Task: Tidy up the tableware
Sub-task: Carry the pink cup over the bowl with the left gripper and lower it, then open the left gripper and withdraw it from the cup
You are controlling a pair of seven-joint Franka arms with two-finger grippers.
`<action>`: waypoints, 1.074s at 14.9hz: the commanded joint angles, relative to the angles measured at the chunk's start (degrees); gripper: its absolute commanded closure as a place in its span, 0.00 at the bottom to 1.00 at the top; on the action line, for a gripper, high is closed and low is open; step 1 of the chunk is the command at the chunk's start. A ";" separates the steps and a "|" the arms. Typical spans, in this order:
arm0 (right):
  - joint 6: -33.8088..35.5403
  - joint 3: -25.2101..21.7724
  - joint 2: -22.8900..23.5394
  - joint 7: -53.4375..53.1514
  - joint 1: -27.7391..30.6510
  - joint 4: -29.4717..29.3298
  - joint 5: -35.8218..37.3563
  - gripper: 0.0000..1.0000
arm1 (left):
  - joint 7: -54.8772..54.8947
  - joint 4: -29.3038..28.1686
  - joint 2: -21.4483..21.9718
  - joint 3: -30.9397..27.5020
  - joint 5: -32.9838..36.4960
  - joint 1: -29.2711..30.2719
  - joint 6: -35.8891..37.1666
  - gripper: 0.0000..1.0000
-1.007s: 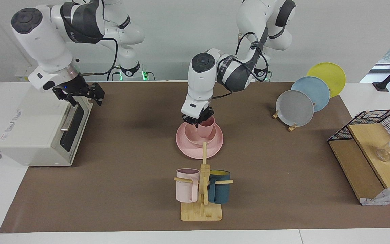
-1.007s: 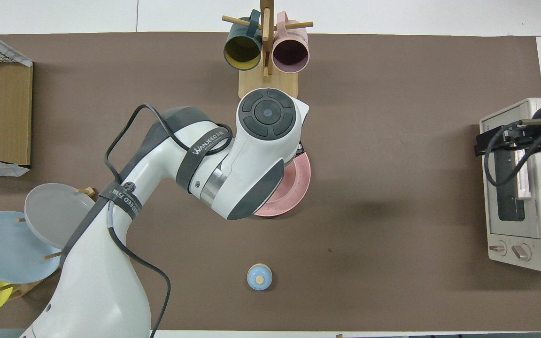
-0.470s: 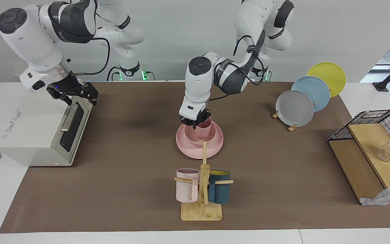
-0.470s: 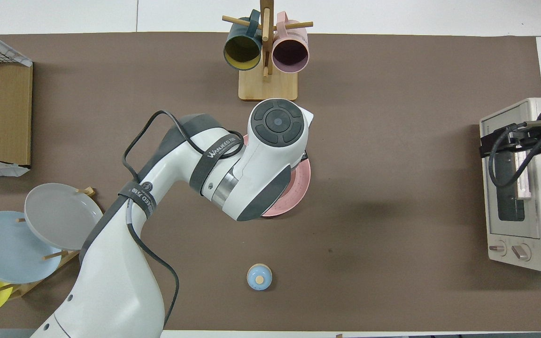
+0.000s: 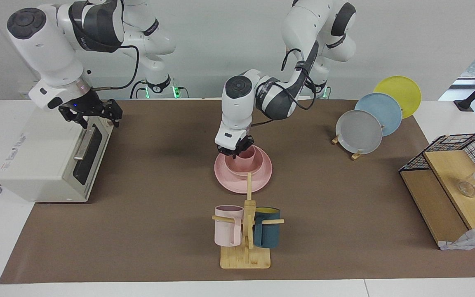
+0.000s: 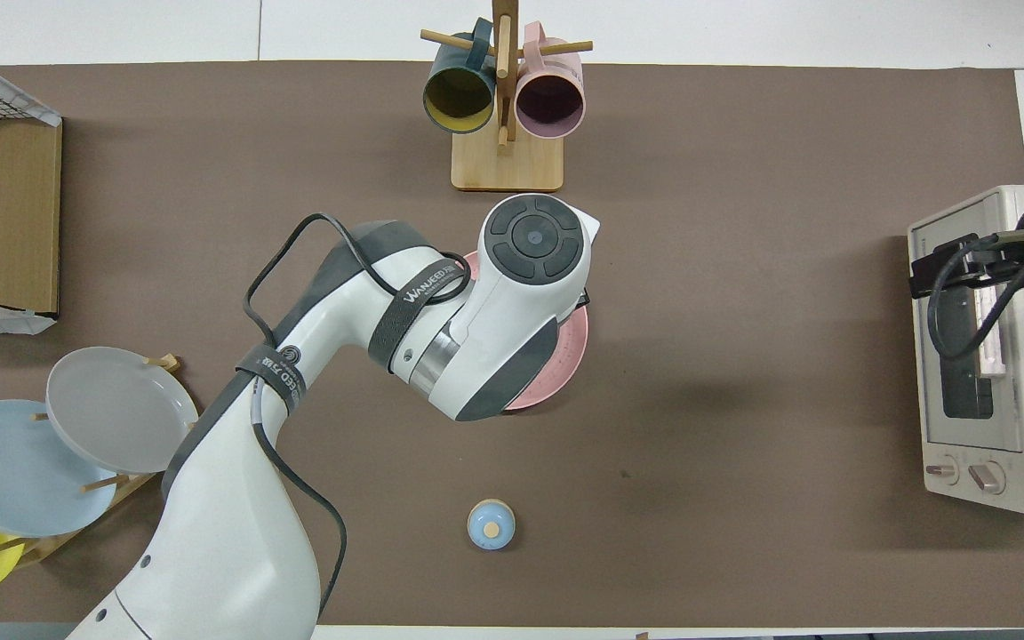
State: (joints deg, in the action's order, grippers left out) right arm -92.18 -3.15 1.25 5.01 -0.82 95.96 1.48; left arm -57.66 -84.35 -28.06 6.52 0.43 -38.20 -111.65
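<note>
A matte pink plate (image 5: 262, 178) lies mid-table with a pink bowl (image 5: 237, 167) on it. A small pink cup (image 5: 249, 156) stands upright in the bowl. My left gripper (image 5: 234, 152) is low at the cup's rim, on the side toward the right arm's end of the table. Whether it still grips the cup does not show. In the overhead view only the plate's edge (image 6: 568, 360) shows, and my left arm hides the bowl, the cup and the left gripper. My right gripper (image 5: 92, 114) (image 6: 956, 264) hangs open and empty over the toaster oven's door edge.
A toaster oven (image 5: 52, 161) stands at the right arm's end. A wooden mug rack (image 5: 245, 255) with a pale pink and a dark blue mug stands farther from the robots than the plate. Grey, blue and yellow plates (image 5: 359, 131) lean in a rack beside a wire shelf (image 5: 447, 185). A small blue knob (image 6: 491, 524) lies nearer the robots.
My left gripper came down and set the raised pink cup upright in the bowl, shifting slightly toward the robots. My right gripper drifted a little over the oven.
</note>
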 commanded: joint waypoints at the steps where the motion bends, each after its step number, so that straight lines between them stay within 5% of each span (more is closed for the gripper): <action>1: 0.60 1.04 -0.55 1.41 1.17 -0.07 0.54 0.00 | -0.44 -0.38 0.81 -0.99 0.28 -0.82 0.03 0.00; 3: 1.04 0.78 -0.81 1.14 1.17 0.02 0.54 0.00 | -0.09 -0.12 2.12 -1.16 0.28 -0.21 1.78 0.00; 10: 3.06 -0.81 -2.57 0.70 0.38 0.63 0.45 0.00 | 8.33 0.50 16.61 -1.43 -0.16 10.76 15.31 0.00; 16: 2.89 -0.37 -2.92 0.79 0.20 0.20 -0.52 0.00 | 41.96 -1.60 26.56 -1.51 -0.51 30.96 26.92 0.00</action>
State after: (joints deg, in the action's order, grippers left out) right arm -89.45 -3.89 -1.09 5.01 -0.66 95.95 1.35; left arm -24.89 -82.30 -4.50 4.26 0.41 -12.94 -86.17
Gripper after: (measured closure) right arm 0.000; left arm 0.000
